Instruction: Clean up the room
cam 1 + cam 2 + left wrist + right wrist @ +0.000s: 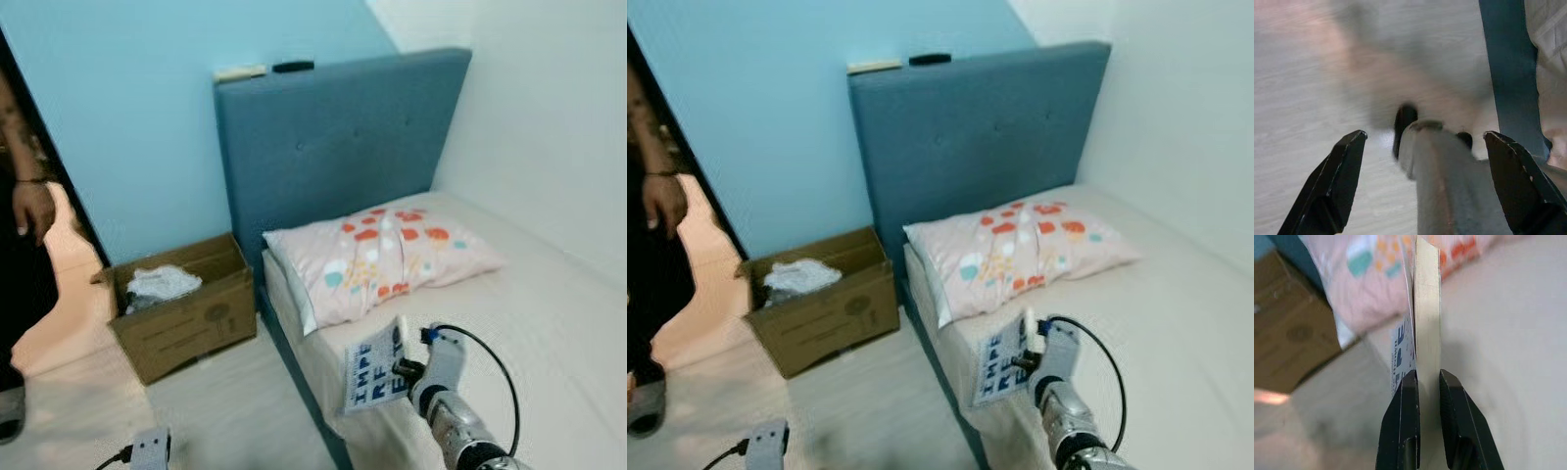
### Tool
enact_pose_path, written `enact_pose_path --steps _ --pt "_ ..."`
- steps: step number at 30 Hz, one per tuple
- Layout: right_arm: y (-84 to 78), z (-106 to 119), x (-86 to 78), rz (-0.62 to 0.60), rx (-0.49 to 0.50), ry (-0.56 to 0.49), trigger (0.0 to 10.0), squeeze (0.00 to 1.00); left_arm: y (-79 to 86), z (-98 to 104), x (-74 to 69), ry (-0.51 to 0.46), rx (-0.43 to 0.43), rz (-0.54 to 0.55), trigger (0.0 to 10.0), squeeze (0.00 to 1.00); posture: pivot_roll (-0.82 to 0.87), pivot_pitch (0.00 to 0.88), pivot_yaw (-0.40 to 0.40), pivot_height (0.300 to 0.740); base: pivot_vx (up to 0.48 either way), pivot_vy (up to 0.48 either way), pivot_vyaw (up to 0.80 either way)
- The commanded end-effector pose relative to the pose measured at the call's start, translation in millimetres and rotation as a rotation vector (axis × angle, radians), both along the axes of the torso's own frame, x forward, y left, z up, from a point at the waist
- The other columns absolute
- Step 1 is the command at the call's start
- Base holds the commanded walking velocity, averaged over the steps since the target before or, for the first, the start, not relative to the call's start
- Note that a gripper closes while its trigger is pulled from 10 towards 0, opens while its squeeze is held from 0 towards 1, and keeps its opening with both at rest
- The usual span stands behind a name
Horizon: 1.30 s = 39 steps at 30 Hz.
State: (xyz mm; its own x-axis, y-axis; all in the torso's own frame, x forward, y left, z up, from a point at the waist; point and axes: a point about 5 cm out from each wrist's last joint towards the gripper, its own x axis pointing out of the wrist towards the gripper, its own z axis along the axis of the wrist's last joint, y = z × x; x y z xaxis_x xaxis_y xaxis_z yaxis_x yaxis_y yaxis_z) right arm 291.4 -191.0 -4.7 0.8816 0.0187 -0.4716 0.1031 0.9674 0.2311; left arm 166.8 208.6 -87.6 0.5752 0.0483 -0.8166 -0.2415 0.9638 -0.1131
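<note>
My right gripper (1428, 382) pinches the book (375, 366) by its edge, lifted just above the bed (549, 323), in front of the pillow (382, 259). My left gripper (1425, 181) hangs spread wide over the floor. The book isn't stowed yet; tidying seems barely begun.

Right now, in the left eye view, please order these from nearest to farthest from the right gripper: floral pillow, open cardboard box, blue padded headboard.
Measured from the right gripper, which holds a printed book:
1. Floral pillow, just beyond it on the bed.
2. Open cardboard box, on the floor to the robot's left.
3. Blue padded headboard, behind the pillow.
</note>
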Motion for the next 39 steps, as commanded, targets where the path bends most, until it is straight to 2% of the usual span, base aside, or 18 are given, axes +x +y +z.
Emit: enact_pose_path --steps 1,5,9,12,19,21,23,28,39 --pt "15.7 9 9.2 0.043 0.049 -0.067 10.0 0.0 5.4 -1 -5.5 0.019 0.014 -0.001 10.0 0.0 -0.01 0.0 -0.02 0.726 0.401 0.0 0.0" --pt "22.6 21 18.4 0.069 0.153 -0.158 10.0 0.0 5.7 -2 -6.2 0.021 0.015 -0.006 10.0 0.0 -0.01 0.001 -0.016 0.726 0.407 0.0 0.0" --pt "24.0 24 21.1 0.073 0.183 -0.179 10.0 0.0 5.7 -2 -6.3 0.022 0.016 -0.007 10.0 0.0 -0.01 0.001 -0.015 0.726 0.406 0.0 0.0" --pt "28.9 34 28.5 0.098 0.26 -0.234 10.0 0.0 5.5 -2 -6.3 0.023 0.017 -0.014 10.0 0.0 -0.02 0.0 -0.015 0.726 0.414 0.0 0.0" --pt "38.1 37 29.6 0.177 0.276 -0.253 10.0 0.0 6.0 -2 -6.6 0.029 0.022 -0.004 10.0 0.0 -0.02 0.0 -0.015 0.726 0.37 0.0 0.0" --pt "49.3 36 26.0 0.291 0.263 -0.266 10.0 0.0 6.5 -2 -6.9 0.035 0.027 0.007 10.0 0.0 -0.02 0.0 -0.015 0.726 0.0 0.0 0.38" --pt "53.0 35 24.2 0.329 0.259 -0.269 10.0 0.0 6.5 -2 -6.8 0.036 0.028 0.009 10.0 0.0 -0.02 0.0 -0.015 0.726 0.0 0.0 0.76" --pt "54.6 34 23.0 0.344 0.258 -0.268 10.0 0.0 6.3 -2 -6.3 0.034 0.027 0.007 10.0 0.0 -0.02 0.0 -0.015 0.726 0.0 0.0 0.76" --pt "43.8 34 23.1 0.301 0.257 -0.265 10.0 0.0 3.1 -2 -5.0 0.034 0.025 -0.003 10.0 0.0 -0.02 0.0 -0.014 0.726 0.0 0.0 0.76"
